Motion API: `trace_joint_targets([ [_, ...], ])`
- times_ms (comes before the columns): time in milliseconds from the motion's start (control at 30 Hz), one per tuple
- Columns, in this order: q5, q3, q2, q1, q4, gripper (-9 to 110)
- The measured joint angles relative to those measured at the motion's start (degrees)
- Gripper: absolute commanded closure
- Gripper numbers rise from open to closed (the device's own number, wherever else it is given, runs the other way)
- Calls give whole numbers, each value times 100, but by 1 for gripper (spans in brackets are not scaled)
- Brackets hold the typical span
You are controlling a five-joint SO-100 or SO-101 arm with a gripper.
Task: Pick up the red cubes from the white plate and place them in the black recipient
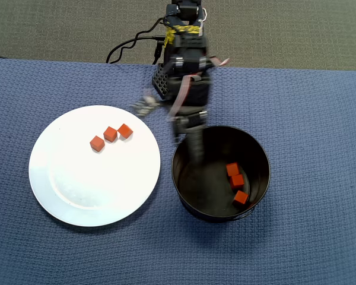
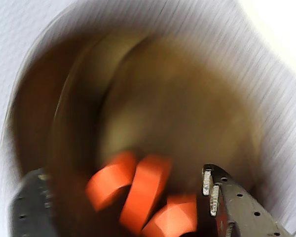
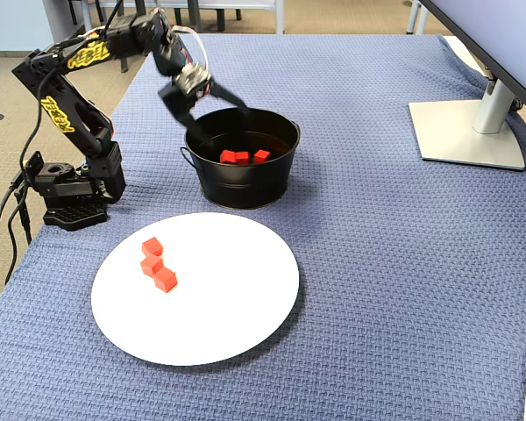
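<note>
The white plate (image 1: 77,190) lies on the left in the overhead view with three red cubes (image 1: 110,134) in a short row on its far part. It also shows in the fixed view (image 3: 228,324) with the cubes (image 3: 153,263). The black pot (image 1: 262,154) stands to its right with three more red cubes (image 1: 237,181) inside, which also show in the fixed view (image 3: 238,157) and, blurred, in the wrist view (image 2: 148,187). My gripper (image 1: 188,139) hangs over the pot's rim nearest the arm (image 3: 212,110). It is open and empty (image 2: 122,173), and blurred by motion.
A blue woven cloth (image 3: 377,263) covers the table. The arm's base (image 3: 70,189) stands beside the pot and plate. A monitor stand (image 3: 469,132) is at the far right. Cables (image 1: 130,44) trail off the table's back edge.
</note>
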State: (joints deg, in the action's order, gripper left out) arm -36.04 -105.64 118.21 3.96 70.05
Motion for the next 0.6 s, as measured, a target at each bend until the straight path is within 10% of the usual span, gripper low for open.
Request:
trace_joint_targets([
  [600,-5177,-1099,-1494,3990,-2145,70],
])
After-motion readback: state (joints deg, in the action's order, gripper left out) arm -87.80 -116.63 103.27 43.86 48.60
